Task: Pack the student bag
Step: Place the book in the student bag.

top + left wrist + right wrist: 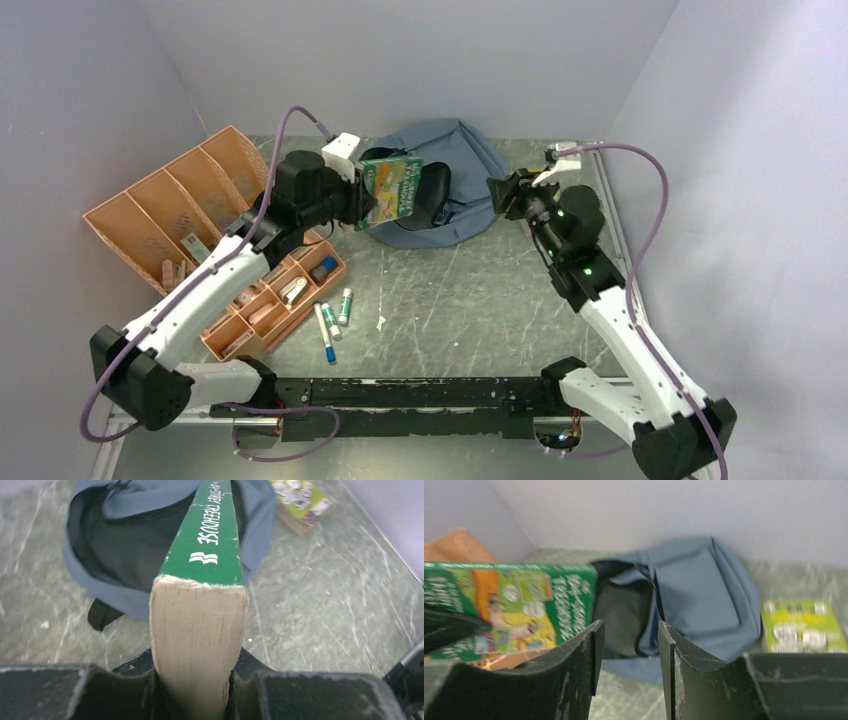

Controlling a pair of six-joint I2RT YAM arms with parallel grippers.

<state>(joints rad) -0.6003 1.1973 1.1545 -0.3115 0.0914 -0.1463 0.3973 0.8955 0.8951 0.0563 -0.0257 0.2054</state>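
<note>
Near the student bag (470, 165), left gripper (362, 198) pinches a green book (392, 188) (right gripper (630, 630) spread, empty).

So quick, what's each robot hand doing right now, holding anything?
Left gripper: shut on the green book.
Right gripper: open, holding nothing.

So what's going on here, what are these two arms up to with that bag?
They are packing a backpack. The left end effector grips a green book and holds it at the open mouth of the grey-blue student bag. The right end effector is open and empty, close by the bag's opening. A second, yellow-green book lies on the table beside the bag.
</note>
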